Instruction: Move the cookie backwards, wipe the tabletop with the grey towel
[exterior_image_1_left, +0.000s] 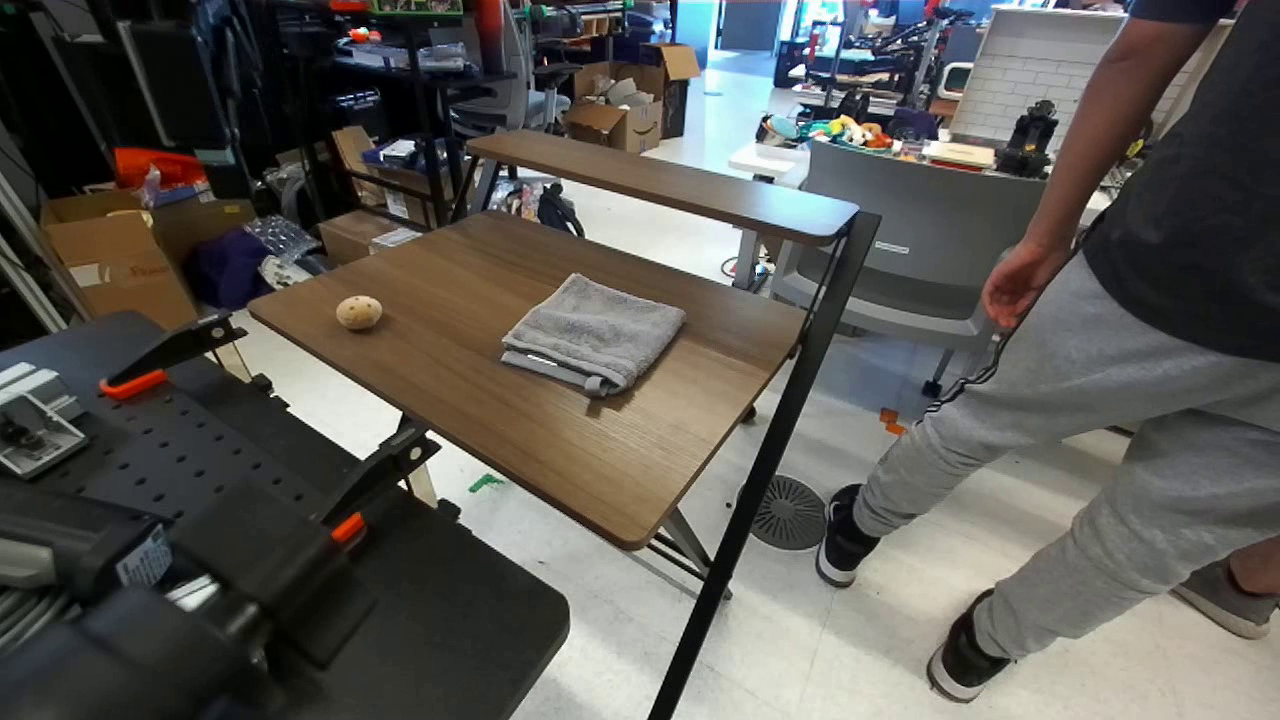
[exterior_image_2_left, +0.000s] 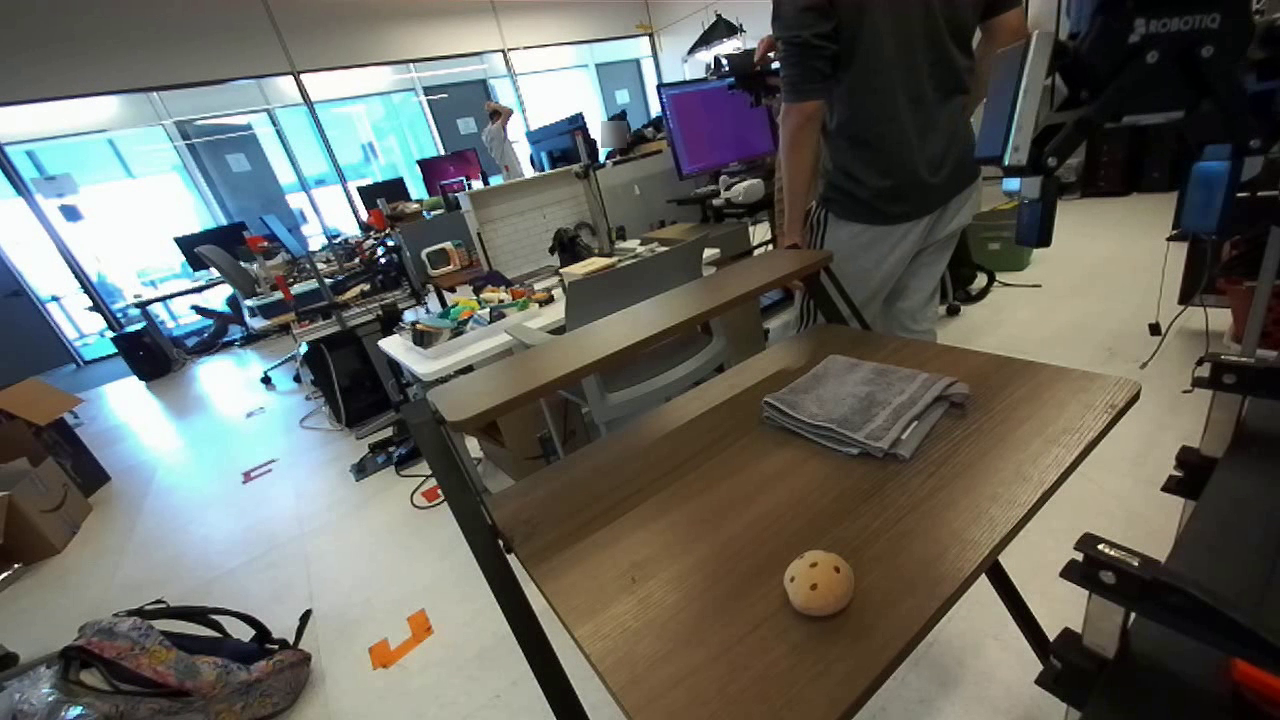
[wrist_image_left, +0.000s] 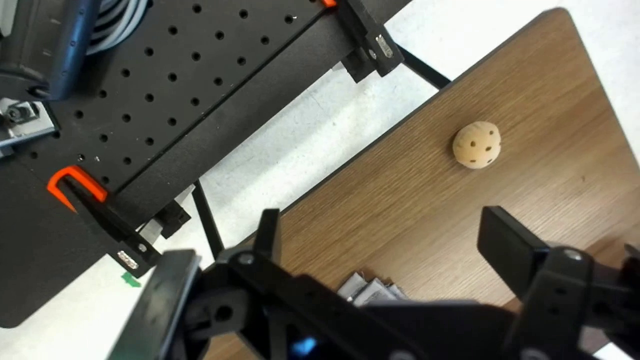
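The cookie (exterior_image_1_left: 359, 313), a small round tan lump with dark spots, rests on the brown tabletop (exterior_image_1_left: 450, 270) near one end. A folded grey towel (exterior_image_1_left: 600, 335) lies flat toward the opposite end; the cookie (exterior_image_2_left: 819, 583) and towel (exterior_image_2_left: 850, 400) are well apart. High above the board, my gripper (exterior_image_2_left: 1120, 205) shows at the upper right of an exterior view. In the wrist view the gripper (wrist_image_left: 381, 222) is wide open with nothing between its fingers. There the cookie (wrist_image_left: 477, 145) appears beyond the fingertips, while the gripper body hides most of the towel (wrist_image_left: 372, 291).
A narrow raised shelf (exterior_image_1_left: 660, 185) runs along the tabletop's far side, carried by a black frame leg (exterior_image_1_left: 770, 470). A black perforated bench (wrist_image_left: 150, 95) with orange-handled clamps stands across a narrow gap. A person (exterior_image_1_left: 1130, 400) and a grey chair (exterior_image_1_left: 910, 220) are nearby.
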